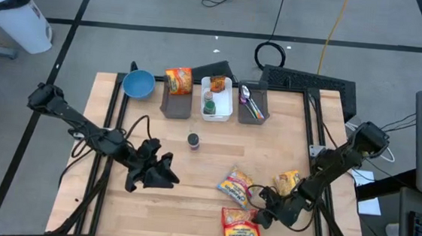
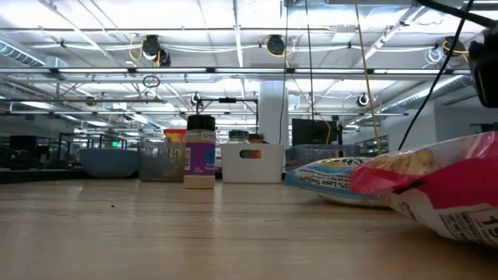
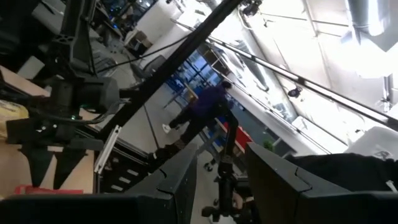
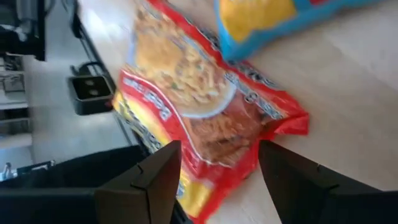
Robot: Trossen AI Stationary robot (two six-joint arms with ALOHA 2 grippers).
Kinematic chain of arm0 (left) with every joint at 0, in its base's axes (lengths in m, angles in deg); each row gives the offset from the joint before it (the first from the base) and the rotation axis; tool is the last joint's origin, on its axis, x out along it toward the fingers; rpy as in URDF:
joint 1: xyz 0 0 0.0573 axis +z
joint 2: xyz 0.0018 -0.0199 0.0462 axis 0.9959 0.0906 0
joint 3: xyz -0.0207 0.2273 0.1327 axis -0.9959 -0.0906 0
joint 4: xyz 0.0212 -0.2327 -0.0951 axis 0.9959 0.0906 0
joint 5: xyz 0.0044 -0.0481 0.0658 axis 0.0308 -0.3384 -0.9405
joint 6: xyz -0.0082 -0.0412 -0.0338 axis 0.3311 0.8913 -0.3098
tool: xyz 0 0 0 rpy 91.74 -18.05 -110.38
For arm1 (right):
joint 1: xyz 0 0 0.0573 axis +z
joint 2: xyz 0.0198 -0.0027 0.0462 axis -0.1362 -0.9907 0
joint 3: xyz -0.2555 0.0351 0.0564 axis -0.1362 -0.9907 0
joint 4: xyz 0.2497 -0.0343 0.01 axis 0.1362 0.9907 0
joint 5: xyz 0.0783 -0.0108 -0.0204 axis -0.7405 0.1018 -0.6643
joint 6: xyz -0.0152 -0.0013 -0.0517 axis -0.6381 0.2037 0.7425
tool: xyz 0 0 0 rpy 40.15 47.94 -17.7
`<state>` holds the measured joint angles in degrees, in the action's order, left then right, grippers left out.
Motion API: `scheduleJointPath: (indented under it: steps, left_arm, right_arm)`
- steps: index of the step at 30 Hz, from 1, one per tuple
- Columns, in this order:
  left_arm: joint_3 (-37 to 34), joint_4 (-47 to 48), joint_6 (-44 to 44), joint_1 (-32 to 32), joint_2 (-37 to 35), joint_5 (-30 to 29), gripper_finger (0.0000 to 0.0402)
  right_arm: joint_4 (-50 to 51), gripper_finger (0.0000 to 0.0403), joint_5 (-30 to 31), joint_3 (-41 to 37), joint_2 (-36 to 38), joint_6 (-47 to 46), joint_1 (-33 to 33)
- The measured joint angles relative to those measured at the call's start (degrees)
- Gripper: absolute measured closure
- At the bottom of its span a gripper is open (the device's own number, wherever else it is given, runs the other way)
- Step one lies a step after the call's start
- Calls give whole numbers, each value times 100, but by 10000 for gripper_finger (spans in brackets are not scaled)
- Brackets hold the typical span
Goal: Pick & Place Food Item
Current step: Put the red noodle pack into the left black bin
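Pale wooden surface (image 1: 191,184) on a grey floor, open workshop with ceiling lights behind.

Nearest the front edge, right of centre: red noodle packet (image 1: 239,223), lying flat. Right pincer (image 1: 261,215) just beside its right end, low over the wood, fingers (image 4: 158,180) spread to either side of the packet's red end, not pinching it. Just behind, a blue-and-yellow packet (image 1: 235,186), also flat, touching or nearly touching the red one. Right of that, a yellow bag (image 1: 287,182) near the right edge, partly under the right arm.

Left of centre, toward the front: left pincer (image 1: 163,171), tilted up off the wood, fingers (image 3: 177,186) part-way spread with nothing between them. Seen past them: a person in a dark top out in the room.

Middle of the surface: small dark-capped jar (image 1: 193,140), upright, well apart from everything else.

Along the far edge, left to right: blue bowl (image 1: 138,84); grey bin (image 1: 176,100) holding an orange packet (image 1: 178,79); white bin (image 1: 217,103) with a snack and a small green-lidded jar; grey bin (image 1: 253,110) with cutlery.

Beyond the far edge: black keyboard (image 1: 308,82) and coiled cable on the floor.
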<state>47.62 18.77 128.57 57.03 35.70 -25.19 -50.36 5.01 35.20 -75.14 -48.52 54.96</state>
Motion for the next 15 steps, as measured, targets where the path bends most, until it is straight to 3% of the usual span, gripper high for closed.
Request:
scheduleJointPath:
  steps: [15]
  left_arm:
    - [0,46,-108,33,0,115,256]
  right_arm:
    - [227,195,-115,0,66,-531,360]
